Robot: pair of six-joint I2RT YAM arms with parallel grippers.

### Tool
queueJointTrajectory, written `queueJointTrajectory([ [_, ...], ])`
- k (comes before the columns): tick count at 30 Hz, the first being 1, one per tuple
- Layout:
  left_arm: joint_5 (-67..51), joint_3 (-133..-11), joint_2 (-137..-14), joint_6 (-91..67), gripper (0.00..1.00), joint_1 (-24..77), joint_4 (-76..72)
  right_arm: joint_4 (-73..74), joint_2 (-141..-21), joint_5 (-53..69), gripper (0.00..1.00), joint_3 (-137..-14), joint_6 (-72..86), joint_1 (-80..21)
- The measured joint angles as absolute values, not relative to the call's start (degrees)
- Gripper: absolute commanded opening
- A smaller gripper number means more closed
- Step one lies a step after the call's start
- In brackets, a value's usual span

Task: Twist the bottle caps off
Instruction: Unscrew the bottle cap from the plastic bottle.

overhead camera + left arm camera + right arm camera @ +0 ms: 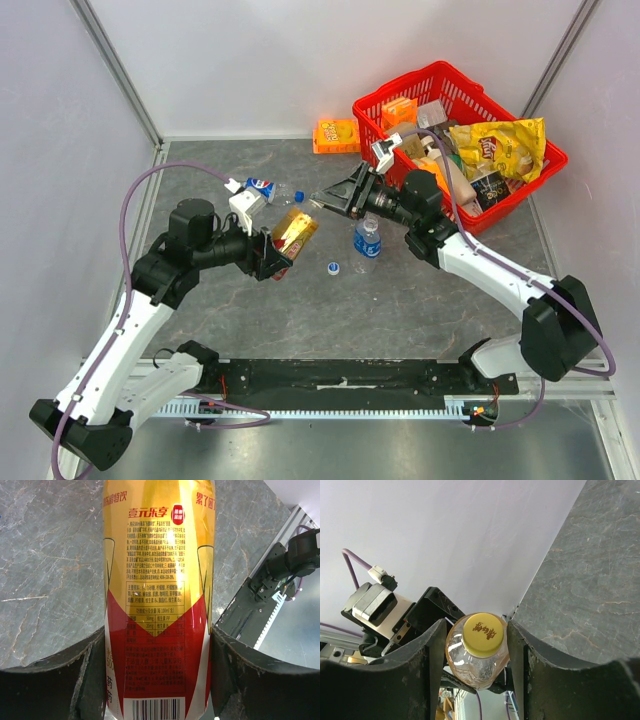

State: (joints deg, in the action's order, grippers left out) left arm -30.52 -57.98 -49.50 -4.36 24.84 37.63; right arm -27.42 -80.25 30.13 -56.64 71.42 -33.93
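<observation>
The yellow round plastic screw cap [483, 634] sits on the neck of the clear plastic bottle with the gold and red label [293, 232]. The bottle is held tilted above the grey stone-patterned desk [420, 300], with its cap end toward the right arm. The right hand [322, 198] is spread, its two black fingers [427, 655] flanking the cap and the bottle's shoulder. The right wrist view shows a gap on each side of the cap, so it is not gripped yet. The left hand [160, 645] is pressed onto the bottle's lower body from both sides.

The step in hand looks like seating the right hand on the cap. To do it well, centre the cap between the fingers. Slide on only as far as the cap's skirt, so the pads miss the wider shoulder. Then close firmly and twist about the bottle's long axis while the left hand resists. The slick label could let the bottle spin.

A clear plastic bottle with a blue label [367, 237] stands nearby, with a small white-and-blue cap [333, 267] lying loose beside it.
</observation>
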Motion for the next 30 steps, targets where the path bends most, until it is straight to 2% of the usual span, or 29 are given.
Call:
queueJointTrajectory([
  [5,-30.6,-57.6,-49.5,-4.3,0.13,24.8,37.7,-29.1,-80.4,29.8,0.54,-55.3,72.8,-33.6],
  [9,-30.6,-57.6,-49.5,-4.2,0.13,24.8,37.7,-30.7,-80.9,29.9,0.43,-54.0,74.2,-33.5],
  [11,-30.5,-57.4,-49.5,-4.2,0.13,24.8,37.7,-31.7,-81.4,30.2,0.41,-54.0,74.8,-33.5],
  [13,-30.5,-57.3,-49.5,-4.1,0.13,24.8,37.7,-32.2,-81.6,30.2,0.41,-54.0,75.0,-33.5],
  [17,-30.6,-57.3,-49.5,-4.0,0.12,24.8,37.7,-32.8,-81.6,30.2,0.53,-53.8,75.5,-33.4],
  [20,-30.7,-57.2,-49.5,-4.0,0.12,24.8,37.7,-34.1,-81.6,30.2,0.56,-53.3,76.2,-33.3],
  [23,-30.7,-57.2,-49.5,-3.9,0.12,24.8,37.7,-35.9,-81.6,29.9,0.56,-52.3,77.5,-33.1],
  [30,-30.8,-56.7,-49.4,-3.9,0.13,24.8,37.6,-36.7,-81.6,29.0,0.45,-51.0,78.6,-33.1],
])
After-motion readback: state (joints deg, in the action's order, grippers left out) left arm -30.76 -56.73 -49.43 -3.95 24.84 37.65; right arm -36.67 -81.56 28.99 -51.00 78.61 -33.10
